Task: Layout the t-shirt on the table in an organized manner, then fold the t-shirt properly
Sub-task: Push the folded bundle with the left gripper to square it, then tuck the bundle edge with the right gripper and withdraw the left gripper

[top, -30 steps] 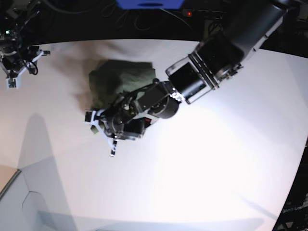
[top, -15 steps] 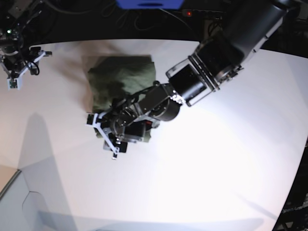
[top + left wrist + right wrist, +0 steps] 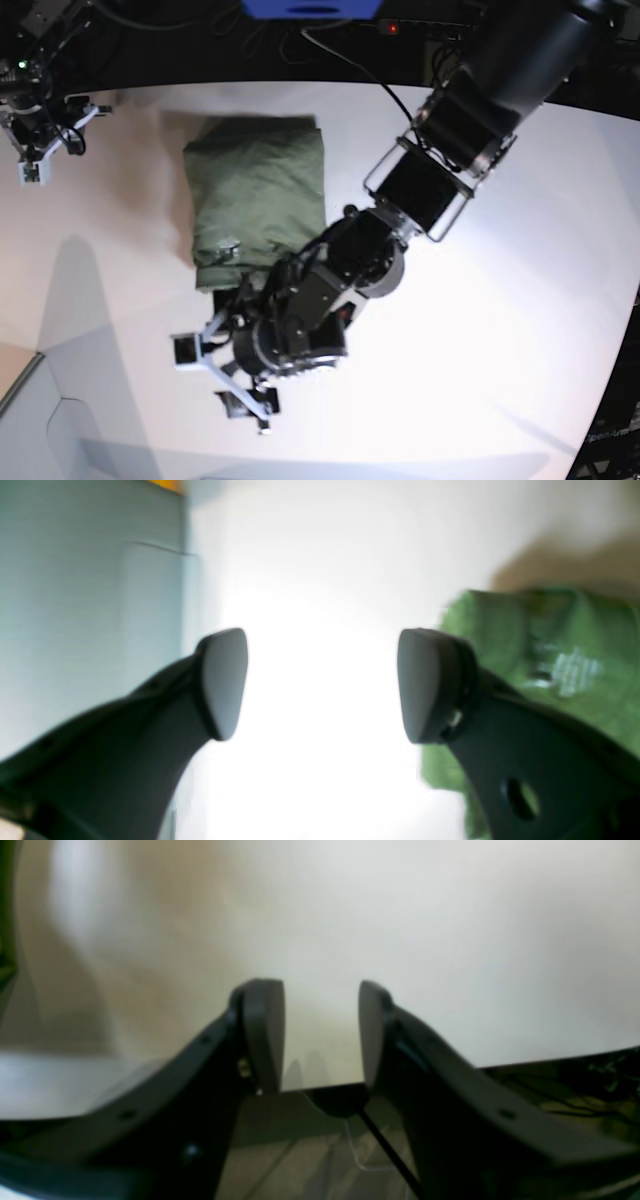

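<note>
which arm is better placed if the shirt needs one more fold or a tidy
Left. The left gripper hangs open right by the folded t-shirt; the right gripper sits off near the table edge.

Base view: strong overhead light, the table (image 3: 520,300) blown out to glare at centre right, dark surroundings, wide-angle bending of the table edge, soft arm shadows falling lower left. Left wrist view: soft focus throughout, table washed to pure white between the fingers (image 3: 222,680), the t-shirt (image 3: 550,645) smeared. Right wrist view: dimmer, warm-tinted, blurred overall.
</note>
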### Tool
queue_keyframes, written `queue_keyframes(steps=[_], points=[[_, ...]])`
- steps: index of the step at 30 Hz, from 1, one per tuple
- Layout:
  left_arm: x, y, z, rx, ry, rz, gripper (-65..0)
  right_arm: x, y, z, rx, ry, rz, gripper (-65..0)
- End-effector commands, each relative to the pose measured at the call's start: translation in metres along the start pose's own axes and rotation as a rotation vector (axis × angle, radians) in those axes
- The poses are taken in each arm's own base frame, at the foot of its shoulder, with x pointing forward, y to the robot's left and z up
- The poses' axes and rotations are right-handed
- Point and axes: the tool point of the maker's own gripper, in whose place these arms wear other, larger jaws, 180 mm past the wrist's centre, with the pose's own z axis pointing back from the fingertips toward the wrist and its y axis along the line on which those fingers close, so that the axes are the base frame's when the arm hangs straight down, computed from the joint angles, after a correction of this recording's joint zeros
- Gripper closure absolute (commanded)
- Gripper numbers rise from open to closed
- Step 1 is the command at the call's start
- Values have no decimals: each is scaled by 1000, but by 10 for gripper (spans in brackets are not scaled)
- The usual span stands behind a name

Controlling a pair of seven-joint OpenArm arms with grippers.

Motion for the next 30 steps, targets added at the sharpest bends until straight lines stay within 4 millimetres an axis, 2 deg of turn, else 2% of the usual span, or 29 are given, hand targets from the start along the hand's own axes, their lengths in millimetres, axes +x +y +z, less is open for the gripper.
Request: queue_keyframes(steps=[1, 5, 8, 10, 11, 16, 18, 20, 27, 30], points=[[-4, 29, 12, 75, 0, 5, -450, 16, 5, 5, 7, -60, 8, -220], [-59, 49, 43, 177, 40, 155, -449, 30, 36, 1, 79, -95, 37, -198], [-102, 53, 78, 275, 72, 283, -449, 41, 68, -2, 162, -117, 94, -110], [-132, 45, 101, 325, 110, 343, -449, 47, 95, -3, 228, -132, 106, -27], [-143, 38, 109, 336, 129, 366, -449, 49, 102, -3, 245, -138, 110, 0], [-192, 2, 153, 384, 235, 443, -449, 57, 148, 1, 357, -160, 160, 0], [-208, -11, 172, 404, 278, 470, -449, 61, 171, 4, 414, -174, 199, 0], [-222, -22, 189, 427, 320, 502, -449, 66, 185, 8, 449, -190, 226, 0], [-260, -55, 231, 466, 445, 582, -449, 68, 210, 13, 513, -203, 269, 0], [-273, -72, 245, 464, 496, 611, -449, 60, 219, 4, 548, -190, 256, 0]])
